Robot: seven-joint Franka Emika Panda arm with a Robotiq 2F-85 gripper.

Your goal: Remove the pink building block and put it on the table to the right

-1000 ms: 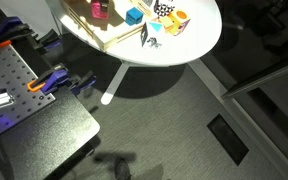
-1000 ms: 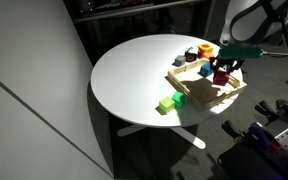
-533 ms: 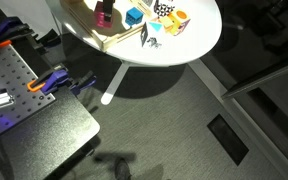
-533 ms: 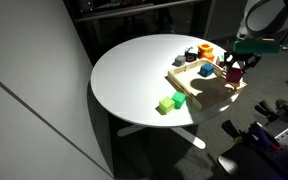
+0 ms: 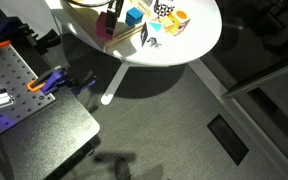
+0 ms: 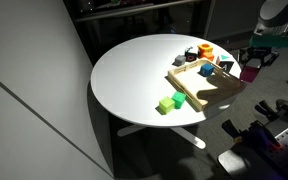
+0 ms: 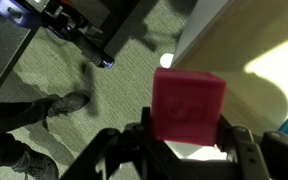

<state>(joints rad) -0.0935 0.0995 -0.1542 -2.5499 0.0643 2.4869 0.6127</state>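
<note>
My gripper (image 7: 184,138) is shut on the pink building block (image 7: 189,104), which fills the space between the fingers in the wrist view. In an exterior view the gripper (image 6: 256,58) holds the block (image 6: 250,72) in the air just beyond the wooden tray (image 6: 209,92), at the edge of the round white table (image 6: 134,80). In an exterior view the gripper (image 5: 112,14) and the block (image 5: 106,31) hang over the table's rim (image 5: 199,45). Below the block the wrist view shows floor and the table's edge (image 7: 254,50).
The wooden tray (image 5: 119,40) holds a blue cube (image 5: 134,16), also in an exterior view (image 6: 225,67). An orange-yellow toy (image 6: 206,50) lies behind it. Green blocks (image 6: 169,103) sit on the table by the tray. A black perforated workbench (image 5: 24,90) with clamps stands beside the table.
The gripper has lifted the pink block up out of the wooden tray and carried it sideways, away from the tray, to the table's edge.
</note>
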